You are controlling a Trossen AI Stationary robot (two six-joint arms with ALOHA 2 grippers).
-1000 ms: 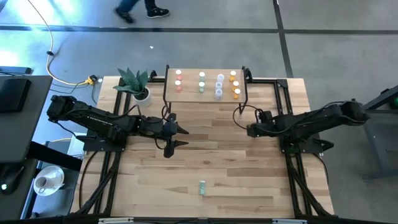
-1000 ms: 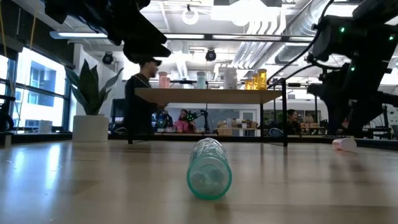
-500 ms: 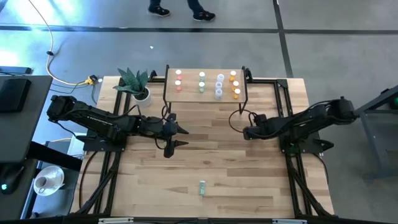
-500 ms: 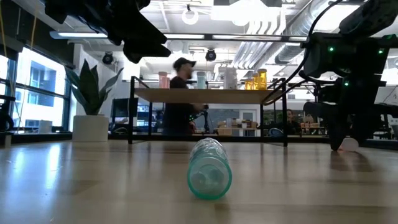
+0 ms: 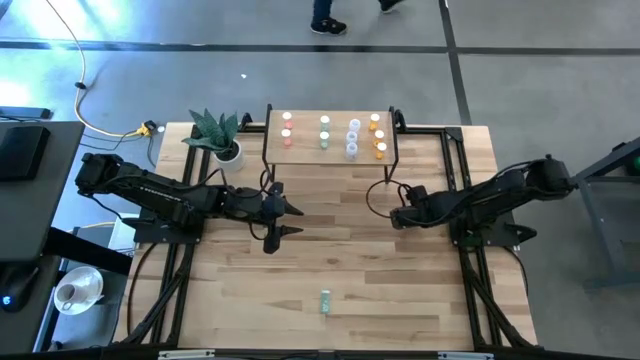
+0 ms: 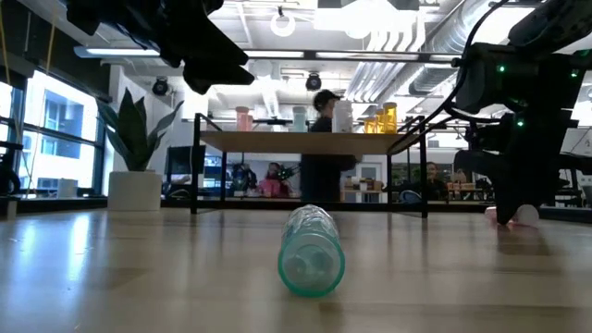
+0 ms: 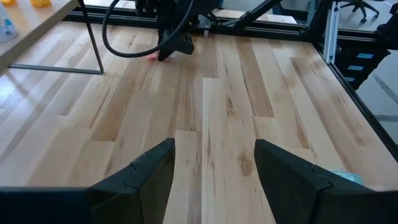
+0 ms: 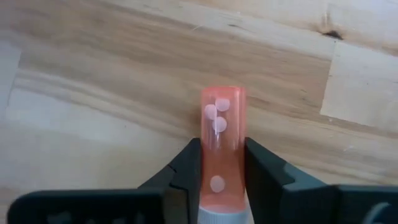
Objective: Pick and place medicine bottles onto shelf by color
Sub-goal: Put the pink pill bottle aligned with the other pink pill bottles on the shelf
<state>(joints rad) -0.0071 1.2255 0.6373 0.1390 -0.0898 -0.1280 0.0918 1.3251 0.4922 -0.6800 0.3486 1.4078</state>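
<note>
A pink-red medicine bottle (image 8: 222, 115) with a white cap lies on its side on the tabletop, right of centre, also seen in the low view (image 6: 525, 215). My right gripper (image 8: 222, 144) is shut on it. A green bottle (image 5: 325, 301) lies on its side near the front edge. The shelf (image 5: 330, 152) stands at the far middle on thin black legs and carries pink, green, clear and orange bottles in columns. My left gripper (image 5: 290, 220) hovers open left of centre, nothing between its fingers (image 7: 155, 168). My right gripper pinches the pink-red bottle's round body (image 8: 211, 158) between its two fingers, close to the white cap end. The fingers (image 8: 261, 171) come down from above, one on each long side. The bottle lies on its side on the tabletop.
A potted plant (image 5: 218, 135) stands at the far left beside the shelf. Black frame rails (image 5: 470, 250) run along both sides of the table. Bare wood lies between the two grippers and the green bottle. A person (image 6: 324, 148) walks in the room behind the shelf.
My right gripper has gone down and slightly toward the table's left onto the pink-red bottle, which stays lying on the tabletop. A person has walked across behind the shelf.
</note>
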